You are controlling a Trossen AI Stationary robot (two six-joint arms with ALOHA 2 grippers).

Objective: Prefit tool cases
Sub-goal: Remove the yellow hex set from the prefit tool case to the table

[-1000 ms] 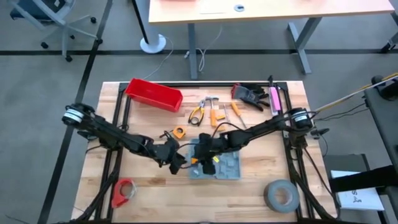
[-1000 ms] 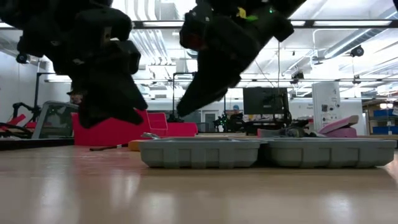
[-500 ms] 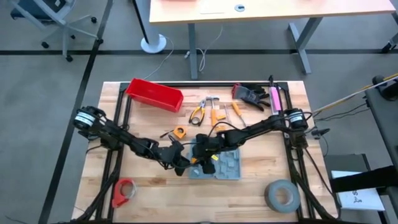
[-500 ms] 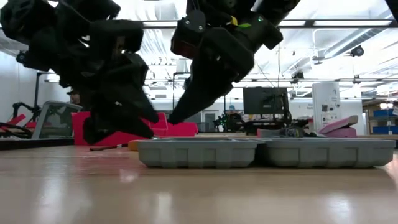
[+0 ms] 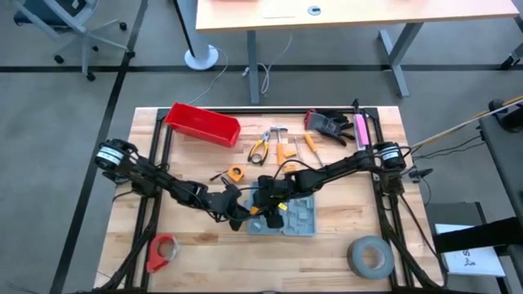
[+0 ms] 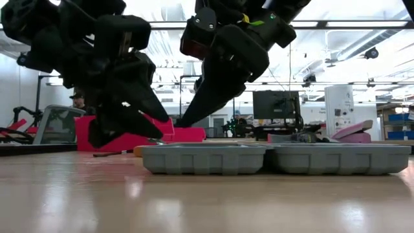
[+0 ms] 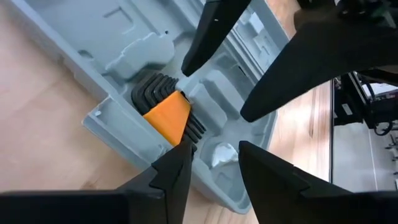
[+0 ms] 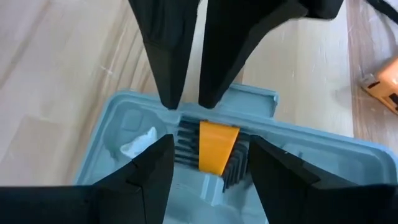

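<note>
You are looking down on a wooden table (image 5: 196, 245) where the open grey-blue tool case (image 5: 294, 216) lies flat near the middle. A set of hex keys in an orange holder (image 8: 216, 148) sits in a recess at one corner of the case. The left gripper (image 7: 211, 163) hovers just over that corner, jaws narrowly parted and holding nothing. The right gripper (image 8: 208, 163) hovers above the holder, jaws about half open, not clamped. A small white item lies in another recess; pliers (image 5: 260, 148) and screwdrivers (image 5: 286, 151) wait beside a red bin (image 5: 203, 124), so most fitting likely remains.
</note>
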